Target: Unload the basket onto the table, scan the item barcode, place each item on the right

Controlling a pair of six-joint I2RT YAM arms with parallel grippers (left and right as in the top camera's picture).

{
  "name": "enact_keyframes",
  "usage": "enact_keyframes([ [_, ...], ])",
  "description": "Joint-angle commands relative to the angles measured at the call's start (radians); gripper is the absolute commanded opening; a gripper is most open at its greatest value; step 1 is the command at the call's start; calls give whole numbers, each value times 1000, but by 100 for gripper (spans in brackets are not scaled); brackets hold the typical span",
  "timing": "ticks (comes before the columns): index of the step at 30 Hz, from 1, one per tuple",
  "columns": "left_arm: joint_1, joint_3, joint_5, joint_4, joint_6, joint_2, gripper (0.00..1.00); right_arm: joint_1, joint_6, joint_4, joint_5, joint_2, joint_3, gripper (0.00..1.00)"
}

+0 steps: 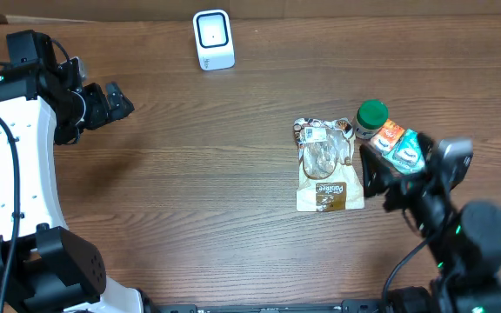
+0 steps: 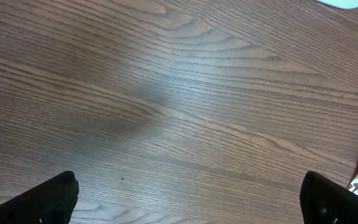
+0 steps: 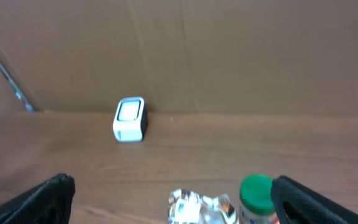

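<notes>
- Progress: nothing scanned so far, by the look of it. No item is lifted and none sits in front of the scanner (image 1: pixel 213 39). Picking, carrying and presenting the barcode are all left to do.
- Items: clustered at right centre of the overhead frame, well apart from the scanner at upper centre. I cannot tell which one is meant for scanning.
- Left gripper (image 1: pixel 116 103): at upper left of the overhead frame, jaws wide, nothing between them. Its wrist view shows mostly bare surface (image 2: pixel 166 93).
- Right gripper (image 1: pixel 381 178): at lower right, just beside the cluster, jaws wide and empty, pointed toward the scanner.
- Pouch (image 1: pixel 327 165): flat, crinkled and glossy. The upper part is clear or silvery film, the lower part a tan printed panel. Likely limp and slippery to pinch.
- Jar (image 1: pixel 371 118): small, round and upright, with a green lid. It looks rigid.
- Orange packet (image 1: pixel 389 135) and teal packet (image 1: pixel 407 149): small and printed, lying touching each other beside the jar.
- Scanner: white rounded block of smooth plastic, with a dark-framed window on its face.
- Surface: brown wood grain, matte. Cardboard wall (image 3: pixel 229 50) behind it.
- Barcodes: none legible in any view.
</notes>
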Motion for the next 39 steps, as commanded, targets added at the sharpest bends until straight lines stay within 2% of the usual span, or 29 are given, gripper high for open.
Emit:
enact_keyframes([
  [1,2,21,-2,1,11,2,100,-5,-23,91,-18,-128,-153,100],
  [9,2,21,-2,0,11,2,100,-5,-23,374,-17,-316,-474,100],
  [17,2,21,-2,1,11,2,100,-5,-23,392,-11,-480,-643,100],
  [21,2,21,-2,0,11,2,100,-5,-21,292,-2,-479,-643,100],
  [39,2,21,-2,1,11,2,100,-5,-14,294,-2,-479,-643,100],
])
